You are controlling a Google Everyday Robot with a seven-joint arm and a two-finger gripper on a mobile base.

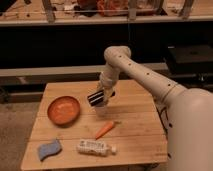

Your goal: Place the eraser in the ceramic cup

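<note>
My gripper (101,93) is over the middle of the wooden table (135,130), at the end of the white arm that reaches in from the right. It is shut on the eraser (95,98), a dark flat block with pale stripes, held tilted in the air. The ceramic cup (102,109), small and pale, stands on the table directly below the eraser and gripper. Its top is partly hidden by them. The eraser sits just above the cup's rim, a little to its left.
An orange bowl (63,110) stands left of the cup. An orange carrot (104,129) lies in front of the cup. A white bottle (96,147) lies near the front edge. A blue sponge (49,149) is at the front left corner.
</note>
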